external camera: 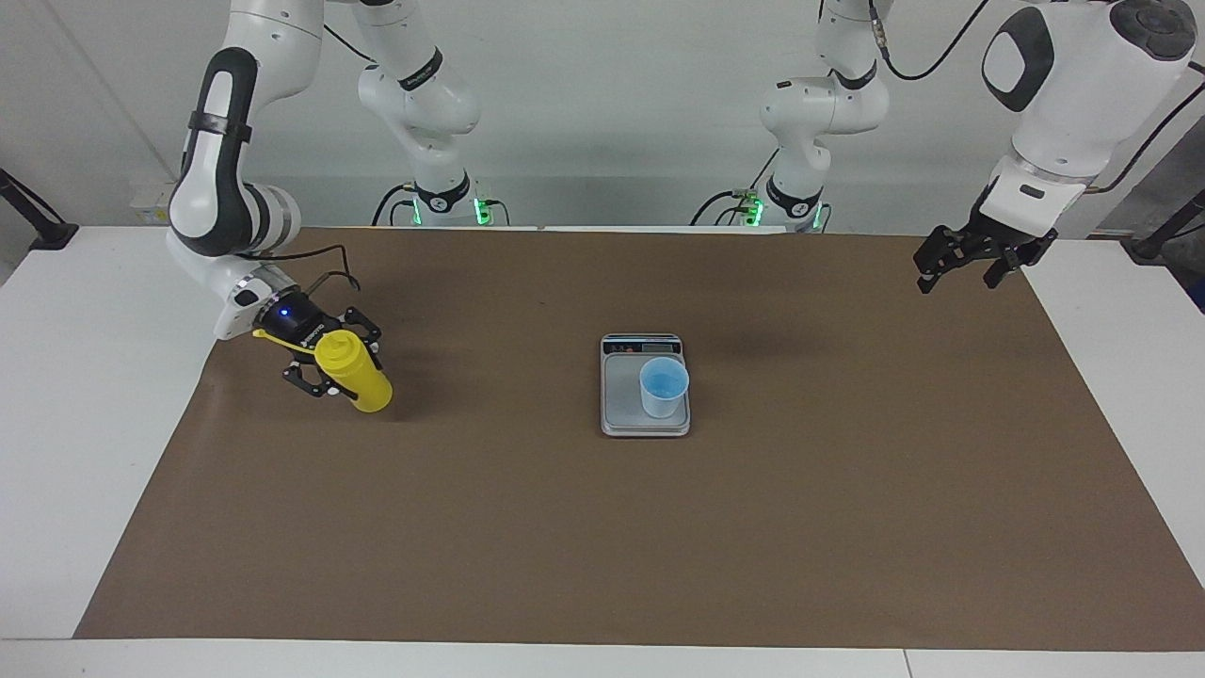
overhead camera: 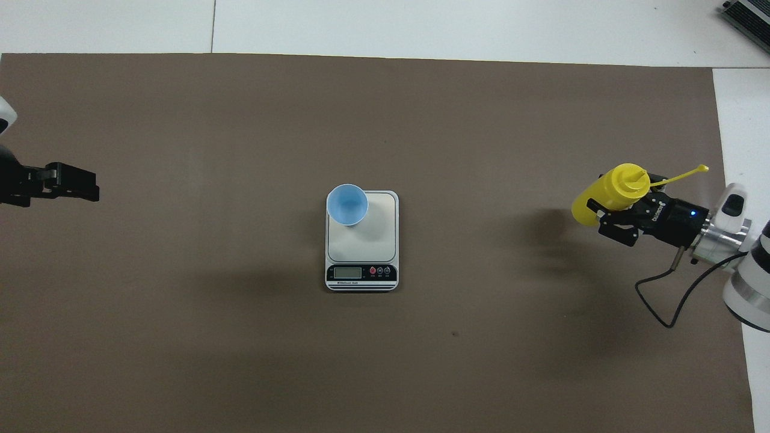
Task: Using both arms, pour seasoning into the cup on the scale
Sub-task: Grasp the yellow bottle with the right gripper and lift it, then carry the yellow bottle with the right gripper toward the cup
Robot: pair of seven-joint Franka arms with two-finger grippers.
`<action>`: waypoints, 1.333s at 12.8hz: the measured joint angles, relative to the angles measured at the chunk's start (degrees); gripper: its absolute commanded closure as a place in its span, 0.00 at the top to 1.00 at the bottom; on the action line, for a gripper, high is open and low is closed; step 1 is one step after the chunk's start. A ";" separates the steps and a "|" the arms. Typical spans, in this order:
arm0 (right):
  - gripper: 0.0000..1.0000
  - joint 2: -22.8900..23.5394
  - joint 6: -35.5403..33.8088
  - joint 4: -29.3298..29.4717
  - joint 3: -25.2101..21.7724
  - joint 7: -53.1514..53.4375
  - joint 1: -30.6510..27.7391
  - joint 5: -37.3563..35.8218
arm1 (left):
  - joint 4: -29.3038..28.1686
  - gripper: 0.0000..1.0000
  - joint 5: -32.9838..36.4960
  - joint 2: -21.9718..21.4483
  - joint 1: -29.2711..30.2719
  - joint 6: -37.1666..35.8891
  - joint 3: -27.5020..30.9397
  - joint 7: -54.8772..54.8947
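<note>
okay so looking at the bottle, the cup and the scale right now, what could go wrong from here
1. The right gripper sits around the seasoning bottle, which leans; a loose grasp could let it tip or slip.
2. The cup stands near the scale's edge, toward the left arm's end; a nudge might topple it.
3. The left gripper hangs away from both.

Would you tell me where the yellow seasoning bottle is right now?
The seasoning bottle is held above the brown mat at the right arm's end of the table, between the right claw's fingers, well apart from the scale.
</note>
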 measured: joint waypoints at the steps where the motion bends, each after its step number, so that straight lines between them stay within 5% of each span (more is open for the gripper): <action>1: 0.27 -0.73 1.40 0.77 0.06 2.71 1.24 -1.84 | 0.00 1.00 0.00 0.00 0.00 0.00 0.00 0.00; 17: 0.27 -3.64 24.74 8.38 0.57 51.66 27.15 -44.22 | 0.00 1.00 0.00 0.00 0.00 0.00 0.00 -0.01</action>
